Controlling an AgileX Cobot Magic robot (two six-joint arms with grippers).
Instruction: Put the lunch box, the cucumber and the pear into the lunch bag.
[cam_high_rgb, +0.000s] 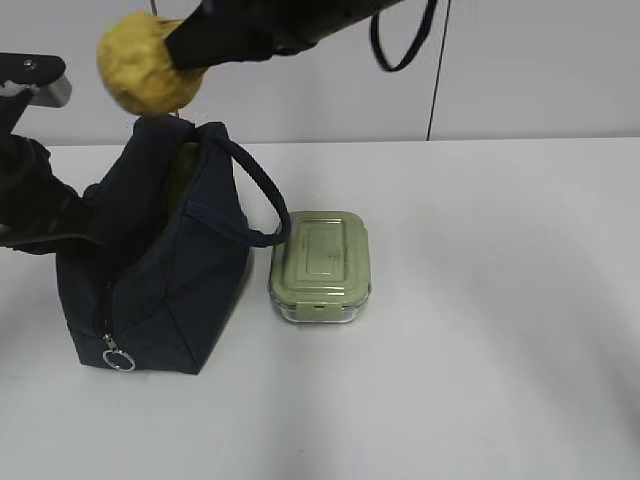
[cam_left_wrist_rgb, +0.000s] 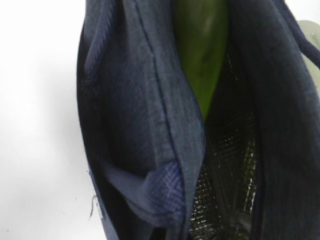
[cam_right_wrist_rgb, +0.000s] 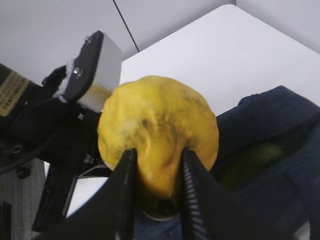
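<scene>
Pear (cam_high_rgb: 148, 62) clamped in right gripper (cam_right_wrist_rgb: 156, 192), above lunch bag (cam_high_rgb: 160, 280) open mouth

A white table (cam_high_rgb: 480, 300) fills the lower view; behind it, a pale grey wall (cam_high_rgb: 540, 70), with a dark vertical seam (cam_high_rgb: 433, 90) toward one o'clock.

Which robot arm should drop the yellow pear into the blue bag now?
The right one, probably. Its gripper already pinches the pear above the lunch bag opening. The left arm is at the bag's side; the cucumber lies inside.
</scene>
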